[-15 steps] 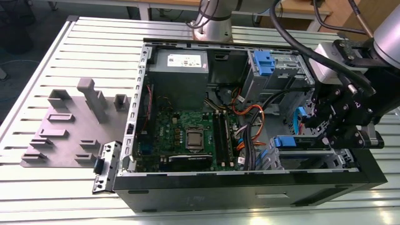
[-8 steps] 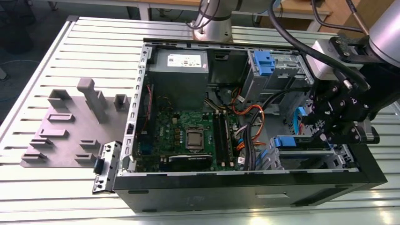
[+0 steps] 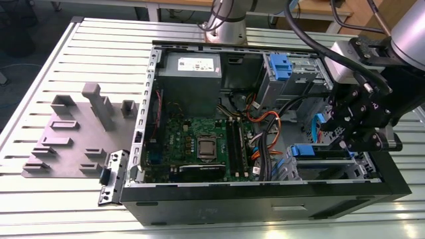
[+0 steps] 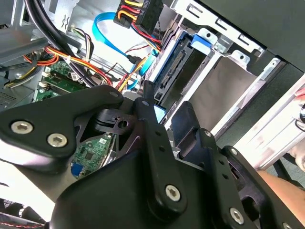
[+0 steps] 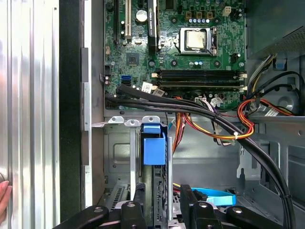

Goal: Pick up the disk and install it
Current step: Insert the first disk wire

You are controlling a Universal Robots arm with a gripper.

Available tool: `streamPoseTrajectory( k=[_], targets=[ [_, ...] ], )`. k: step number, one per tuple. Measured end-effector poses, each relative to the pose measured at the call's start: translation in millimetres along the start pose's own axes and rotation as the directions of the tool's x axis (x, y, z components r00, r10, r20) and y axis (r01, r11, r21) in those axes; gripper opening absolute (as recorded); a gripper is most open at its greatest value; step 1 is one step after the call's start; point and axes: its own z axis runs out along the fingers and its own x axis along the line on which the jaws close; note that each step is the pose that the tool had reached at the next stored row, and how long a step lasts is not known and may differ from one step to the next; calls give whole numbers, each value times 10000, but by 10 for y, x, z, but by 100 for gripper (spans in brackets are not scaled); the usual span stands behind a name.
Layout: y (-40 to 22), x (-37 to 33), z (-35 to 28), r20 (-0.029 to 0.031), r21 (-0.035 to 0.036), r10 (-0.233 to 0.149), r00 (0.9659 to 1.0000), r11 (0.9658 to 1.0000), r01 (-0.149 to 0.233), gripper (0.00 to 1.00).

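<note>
The disk [image 5: 157, 191] stands on edge in the drive cage [image 5: 116, 157] at the case's lower corner on the exterior view's right. Its blue carrier tab [image 5: 154, 145] sticks out at the cage mouth. The second wrist view shows the disk's connector edge [image 4: 172, 71] bare, with nothing plugged in. My gripper [image 5: 162, 195] straddles the disk's near end, one black finger on each side. A small gap shows beside one finger, so the gripper is open. In the exterior view my gripper [image 3: 342, 144] hangs over the disk [image 3: 325, 152] and its blue carrier.
Black, orange and blue cables [image 5: 224, 124] run close past the cage. The motherboard [image 3: 199, 144] and grey power supply [image 3: 191, 67] fill the case; another blue bracket [image 3: 279, 67] sits in the upper bay. A grey fixture [image 3: 73, 134] lies on the table. A person's hand [image 5: 4, 195] is near.
</note>
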Motion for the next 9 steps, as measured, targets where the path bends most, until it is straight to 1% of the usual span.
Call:
streamPoseTrajectory(
  k=[4,9],
  targets=[
    [0,0,-18,0,0,0,10000,10000,0,42],
    [0,-4,-22,-1,0,0,10000,10000,0,42]
  ],
)
